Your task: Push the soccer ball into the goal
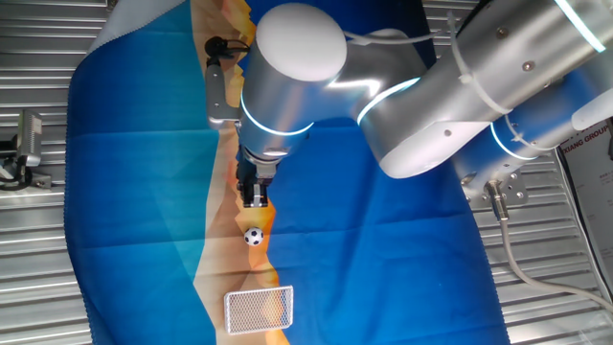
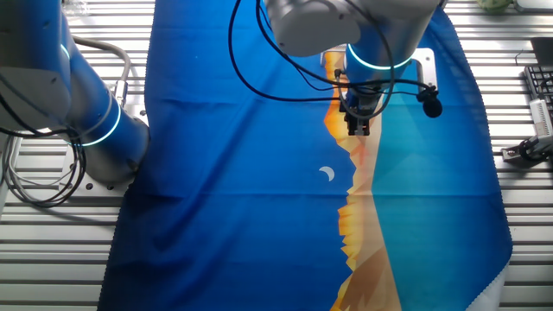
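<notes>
1. Blue printed cloth (image 1: 134,192) covers the ribbed metal table (image 1: 38,278); an orange and tan mountain band runs through the print, and the other fixed view shows a white crescent moon (image 2: 327,174) on the blue.
2. Smooth silver arm (image 1: 431,105) with glowing cyan rings at the joints reaches in from 2 o'clock in one fixed view and ends in a small dark two-finger gripper (image 1: 254,197) pointing down.
3. Seen from above, the gripper's fingers look close together with nothing between them, but how far they are parted cannot be told; in the other fixed view the gripper (image 2: 359,128) is small and dark against the cloth.
4. A tiny white soccer ball with black patches (image 1: 253,236) lies on the orange band just at 6 o'clock of the fingertips, apart from them.
5. Further toward 6 o'clock sits the small white-framed goal with fine mesh netting (image 1: 259,309), near the picture's bottom edge, apart from the ball.
6. Neither ball nor goal can be made out in the other fixed view.
</notes>
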Controlling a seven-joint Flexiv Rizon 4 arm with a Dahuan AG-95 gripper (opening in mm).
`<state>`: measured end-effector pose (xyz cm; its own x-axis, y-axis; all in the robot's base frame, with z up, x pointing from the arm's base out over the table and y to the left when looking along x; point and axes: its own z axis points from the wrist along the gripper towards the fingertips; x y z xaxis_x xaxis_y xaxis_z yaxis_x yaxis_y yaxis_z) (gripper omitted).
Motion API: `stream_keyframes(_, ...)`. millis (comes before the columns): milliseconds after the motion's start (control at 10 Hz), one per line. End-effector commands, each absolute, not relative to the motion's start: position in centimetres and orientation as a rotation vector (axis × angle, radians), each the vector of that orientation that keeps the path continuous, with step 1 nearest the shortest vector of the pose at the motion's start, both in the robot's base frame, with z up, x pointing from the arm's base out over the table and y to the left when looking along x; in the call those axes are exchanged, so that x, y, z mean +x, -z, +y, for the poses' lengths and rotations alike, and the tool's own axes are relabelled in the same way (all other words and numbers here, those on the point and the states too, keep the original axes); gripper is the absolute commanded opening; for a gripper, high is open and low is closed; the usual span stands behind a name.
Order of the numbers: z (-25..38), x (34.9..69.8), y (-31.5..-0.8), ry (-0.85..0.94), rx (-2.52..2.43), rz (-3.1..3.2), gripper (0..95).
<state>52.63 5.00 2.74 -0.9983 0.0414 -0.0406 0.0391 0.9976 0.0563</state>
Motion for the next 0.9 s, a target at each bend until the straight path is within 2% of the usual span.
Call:
stream_keyframes(100,5.08,52.74,-2.54,-0.084,0.065,3.096,0.0)
stream_keyframes(900,5.88,52.93,-1.67,-0.068,0.072,3.087,0.0)
